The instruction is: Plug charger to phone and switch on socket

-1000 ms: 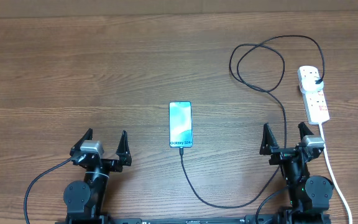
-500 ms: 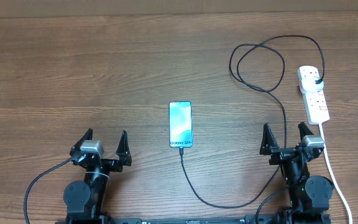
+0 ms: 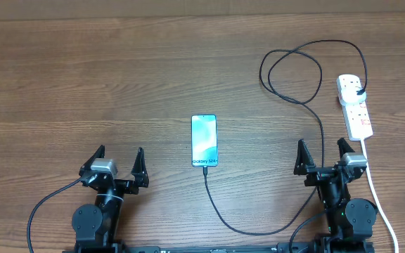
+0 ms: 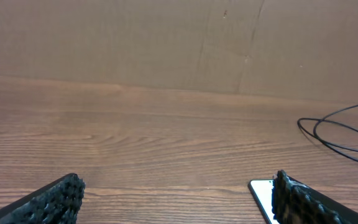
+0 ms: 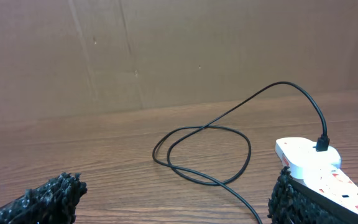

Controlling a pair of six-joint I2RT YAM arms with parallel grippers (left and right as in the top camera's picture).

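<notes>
left gripper (image 3: pixel 120 156) spread, empty | right gripper (image 3: pixel 321 147) spread, empty | thin black charger cable (image 3: pixel 220 211) links slim cyan-screened phone (image 3: pixel 204 140) to white power strip (image 3: pixel 357 112)

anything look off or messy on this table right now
Nothing is spilled or damaged. The only untidy thing is the charger cable: it curls in a loose loop near the power strip, then passes beneath the right end effector. The phone lies flat and straight.
</notes>
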